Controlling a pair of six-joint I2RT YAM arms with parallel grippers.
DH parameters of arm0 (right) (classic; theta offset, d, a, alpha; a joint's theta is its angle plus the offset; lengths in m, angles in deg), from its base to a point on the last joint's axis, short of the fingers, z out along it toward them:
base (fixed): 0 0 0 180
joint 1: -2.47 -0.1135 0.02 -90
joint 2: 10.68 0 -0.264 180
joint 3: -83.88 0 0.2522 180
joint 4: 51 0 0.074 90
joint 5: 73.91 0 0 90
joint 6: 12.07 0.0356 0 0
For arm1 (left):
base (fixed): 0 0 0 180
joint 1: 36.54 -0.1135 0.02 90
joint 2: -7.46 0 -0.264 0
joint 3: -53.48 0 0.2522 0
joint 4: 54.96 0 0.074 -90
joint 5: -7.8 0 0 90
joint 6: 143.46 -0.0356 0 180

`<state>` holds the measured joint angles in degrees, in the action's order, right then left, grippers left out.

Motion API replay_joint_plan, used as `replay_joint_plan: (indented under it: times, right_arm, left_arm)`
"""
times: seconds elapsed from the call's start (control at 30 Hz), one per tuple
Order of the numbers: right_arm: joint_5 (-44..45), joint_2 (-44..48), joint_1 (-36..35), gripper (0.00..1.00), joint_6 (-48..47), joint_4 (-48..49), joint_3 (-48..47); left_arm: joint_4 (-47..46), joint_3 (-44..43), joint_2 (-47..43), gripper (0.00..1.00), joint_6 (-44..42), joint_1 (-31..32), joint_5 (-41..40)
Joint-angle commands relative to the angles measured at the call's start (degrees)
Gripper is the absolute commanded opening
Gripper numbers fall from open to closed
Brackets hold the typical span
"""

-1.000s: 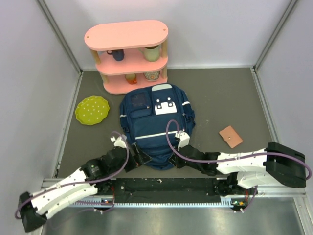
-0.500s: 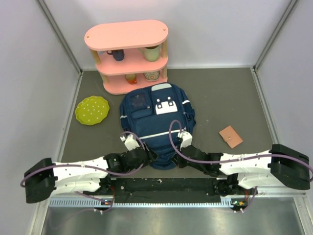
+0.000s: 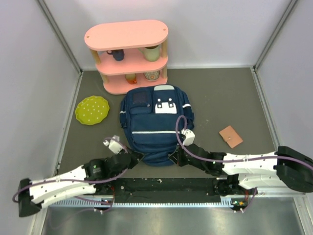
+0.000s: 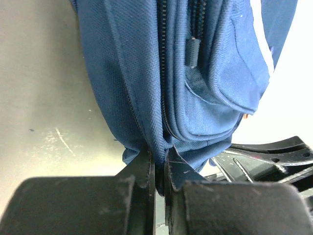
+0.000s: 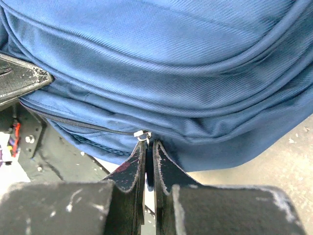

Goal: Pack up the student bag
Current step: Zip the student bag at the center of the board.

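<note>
Spots the backpack [image 3: 155,125] flat on the grey table [image 3: 220,98], mid-scene, pockets and white patch facing up. Far end just beside the pink shelf [image 3: 128,54], near end toward the arm bases.

Has the left gripper [image 4: 159,155] clamped on a fold of blue fabric at the bag's near left corner. Fingers [image 4: 141,171] almost together, cloth pinched between them.

Has the right gripper [image 5: 146,149] closed too, at the bag's near right edge, right at the end of a zipper line. Seems to pinch the zipper pull [image 5: 142,133]: silver bit at the tips, dark tab between them.

Also on the table: green plate [image 3: 92,109] left of the bag, small brown wallet [image 3: 230,136] right of it, both apart from it. Cups [image 3: 151,52] on the shelf.
</note>
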<state>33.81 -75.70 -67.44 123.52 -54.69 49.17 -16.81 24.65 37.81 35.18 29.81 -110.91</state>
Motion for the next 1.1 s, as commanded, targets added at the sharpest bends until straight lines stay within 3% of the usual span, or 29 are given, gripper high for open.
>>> replay_joint_plan:
  times: [0.0, 0.17, 0.3, 0.6, 0.77, 0.93, 1.07]
  right_arm:
    - [4.3, 0.4, 3.1, 0.00, -0.3, -9.4, 2.7]
    - [5.2, -0.9, 4.3, 0.00, -1.2, -9.9, 1.2]
    - [5.4, -2.3, 4.4, 0.00, 0.0, -12.2, 0.6]
    - [8.1, -0.3, 6.4, 0.00, 3.2, -13.2, 2.4]
    - [9.5, 2.5, 12.3, 0.00, 0.8, -11.3, 3.6]
    - [11.5, 3.4, 17.0, 0.00, -3.7, -4.6, 5.1]
    - [9.8, 0.8, 25.1, 0.00, -3.9, 0.4, 5.1]
  left_arm:
    - [19.6, 0.6, -15.8, 0.00, 2.8, -1.2, -10.6]
    - [34.3, -0.2, -26.3, 0.00, 5.5, -1.2, -13.4]
    - [38.6, -2.0, -29.5, 0.00, 5.0, -1.1, -14.6]
    - [36.1, -4.7, -21.0, 0.00, 2.7, -1.2, -14.6]
    - [35.8, -7.2, -17.4, 0.00, 1.0, -1.1, -15.3]
    - [36.3, -6.9, -19.4, 0.00, 1.0, -1.1, -15.5]
    - [37.1, -6.5, -20.9, 0.00, 1.4, -1.1, -15.1]
